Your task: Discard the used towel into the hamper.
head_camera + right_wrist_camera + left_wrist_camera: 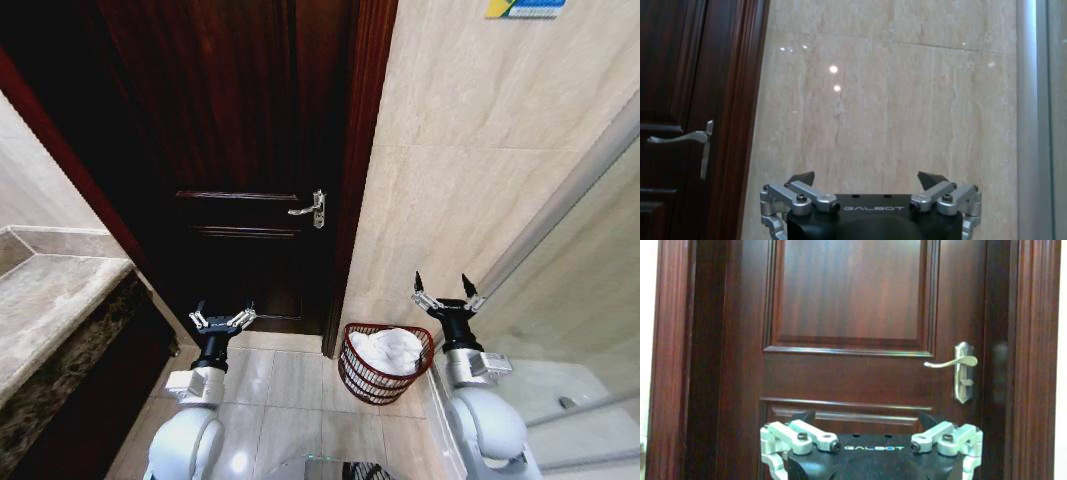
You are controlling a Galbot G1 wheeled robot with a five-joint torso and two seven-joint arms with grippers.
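The hamper (362, 381), a dark reddish-brown slatted basket, stands on the floor by the door frame, against the tile wall. A crumpled white towel (394, 349) lies inside it, filling the top. My right gripper (446, 286) is raised just right of the hamper and above it, open and holding nothing; in the right wrist view it (867, 178) faces the beige tile wall. My left gripper (222, 313) hovers left of the hamper in front of the door, also open and holding nothing; in the left wrist view it (867, 417) faces the door panel.
A dark wooden door (250, 150) with a metal lever handle (310, 209) is shut ahead. A stone counter (50, 295) runs along the left. A glass partition with a metal frame (560, 215) stands at the right. Pale floor tiles (290, 385) lie between my arms.
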